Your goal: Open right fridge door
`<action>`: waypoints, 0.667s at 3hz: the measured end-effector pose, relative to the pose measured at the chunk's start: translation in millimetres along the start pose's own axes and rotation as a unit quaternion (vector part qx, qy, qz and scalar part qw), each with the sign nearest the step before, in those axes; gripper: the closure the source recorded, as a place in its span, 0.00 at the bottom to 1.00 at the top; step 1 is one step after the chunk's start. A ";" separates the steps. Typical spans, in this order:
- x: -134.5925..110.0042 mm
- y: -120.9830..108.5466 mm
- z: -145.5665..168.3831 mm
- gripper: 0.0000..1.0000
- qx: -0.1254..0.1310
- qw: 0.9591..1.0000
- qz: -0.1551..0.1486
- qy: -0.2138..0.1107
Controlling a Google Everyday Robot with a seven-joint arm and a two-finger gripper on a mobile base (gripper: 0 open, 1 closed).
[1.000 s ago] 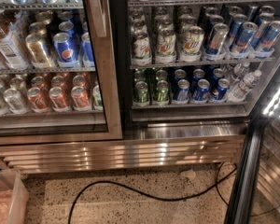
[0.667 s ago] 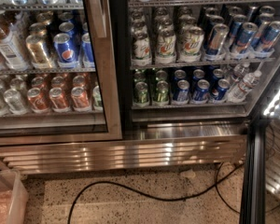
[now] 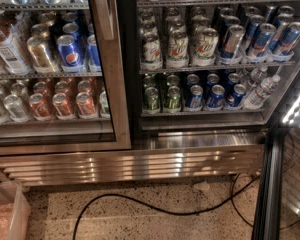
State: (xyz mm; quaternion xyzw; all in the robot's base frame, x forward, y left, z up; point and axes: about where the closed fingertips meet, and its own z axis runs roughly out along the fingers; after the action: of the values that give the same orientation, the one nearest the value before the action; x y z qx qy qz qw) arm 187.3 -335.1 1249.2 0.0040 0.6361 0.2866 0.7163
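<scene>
right fridge door (image 3: 268,184) stands swung well out, edge-on at the right of the fridge (image 3: 200,140). Right shelves are exposed, so the task looks basically done. gripper is out of frame, grip state can't be told. Below the fridge's grille (image 3: 140,164): black cable (image 3: 155,210) across the floor, plastic bin (image 3: 7,214) far left.
</scene>
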 end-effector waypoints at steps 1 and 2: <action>6.4 4.2 14.1 0.00 -0.007 1.000 0.007 -0.009; 5.2 4.9 13.8 0.00 -0.007 1.000 0.006 -0.010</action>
State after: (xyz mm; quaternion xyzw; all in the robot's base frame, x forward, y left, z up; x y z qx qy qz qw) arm 198.1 -323.9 1248.8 0.0056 0.6269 0.2957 0.7208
